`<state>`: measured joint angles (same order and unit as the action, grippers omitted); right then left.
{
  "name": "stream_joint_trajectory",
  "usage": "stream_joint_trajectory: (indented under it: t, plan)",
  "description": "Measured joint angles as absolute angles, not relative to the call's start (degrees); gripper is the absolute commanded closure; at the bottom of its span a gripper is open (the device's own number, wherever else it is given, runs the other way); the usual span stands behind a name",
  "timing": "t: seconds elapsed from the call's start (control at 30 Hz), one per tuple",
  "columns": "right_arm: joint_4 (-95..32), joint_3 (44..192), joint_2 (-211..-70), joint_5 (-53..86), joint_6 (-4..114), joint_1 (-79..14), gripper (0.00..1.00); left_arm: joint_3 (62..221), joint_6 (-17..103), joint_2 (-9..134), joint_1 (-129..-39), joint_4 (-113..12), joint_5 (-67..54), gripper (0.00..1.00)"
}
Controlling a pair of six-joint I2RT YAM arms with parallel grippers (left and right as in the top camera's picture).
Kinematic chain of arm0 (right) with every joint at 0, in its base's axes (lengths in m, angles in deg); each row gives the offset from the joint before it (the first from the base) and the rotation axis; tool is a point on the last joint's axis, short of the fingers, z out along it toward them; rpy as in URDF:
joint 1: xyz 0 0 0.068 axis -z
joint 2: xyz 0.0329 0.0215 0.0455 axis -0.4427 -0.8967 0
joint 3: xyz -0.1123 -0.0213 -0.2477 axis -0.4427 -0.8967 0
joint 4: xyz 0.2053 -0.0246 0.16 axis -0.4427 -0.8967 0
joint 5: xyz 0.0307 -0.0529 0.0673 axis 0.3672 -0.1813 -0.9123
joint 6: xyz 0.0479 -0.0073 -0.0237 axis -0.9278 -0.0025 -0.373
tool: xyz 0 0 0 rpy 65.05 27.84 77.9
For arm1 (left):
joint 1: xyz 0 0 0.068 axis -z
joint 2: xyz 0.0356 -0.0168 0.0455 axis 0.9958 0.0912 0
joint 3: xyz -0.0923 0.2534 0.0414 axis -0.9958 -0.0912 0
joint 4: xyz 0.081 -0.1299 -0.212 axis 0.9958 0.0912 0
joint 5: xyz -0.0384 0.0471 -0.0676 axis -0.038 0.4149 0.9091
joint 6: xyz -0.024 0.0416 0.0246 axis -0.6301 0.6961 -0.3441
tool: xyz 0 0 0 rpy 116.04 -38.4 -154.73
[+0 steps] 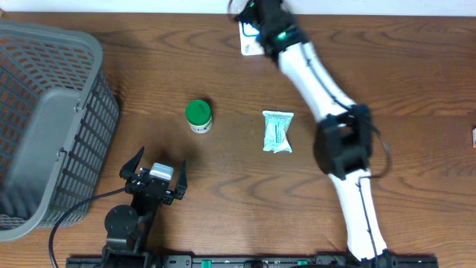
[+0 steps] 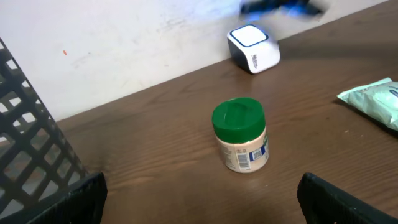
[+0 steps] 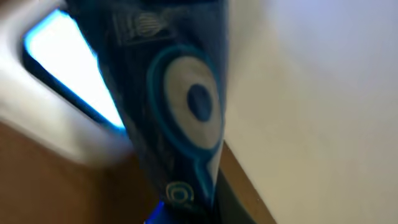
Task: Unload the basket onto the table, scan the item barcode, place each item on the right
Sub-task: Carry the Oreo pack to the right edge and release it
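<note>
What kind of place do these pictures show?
Probably a mock shop checkout: a barcode scanner by the wall, a blue packet held before it, and a grey basket.

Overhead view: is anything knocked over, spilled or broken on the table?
Nothing stands out. The small cream jar with a green lid stands upright and closed, the pale green plastic packet lies flat, and the grey mesh plastic basket sits upright. No spills show.
</note>
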<state>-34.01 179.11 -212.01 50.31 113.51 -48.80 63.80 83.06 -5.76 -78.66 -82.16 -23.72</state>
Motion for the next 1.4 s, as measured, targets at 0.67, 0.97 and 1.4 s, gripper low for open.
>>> stream_joint_trajectory:
  t: [0.67, 0.97, 1.4]
  plan:
    - [-72.6, 171.3, -189.0, 52.3, 69.7, -13.8, 0.99, 63.8, 83.1, -5.7, -78.7, -82.2, -23.7, 0.02]
    - [-55.6, 148.2, -189.1, 52.2, 61.9, 2.0, 0.99, 63.8, 83.1, -5.7, -78.7, -82.2, -23.7, 0.02]
    - [-43.0, 137.6, -189.4, 47.7, 60.1, 8.6, 0.01, 63.8, 83.1, -5.7, -78.7, -82.2, -23.7, 0.02]
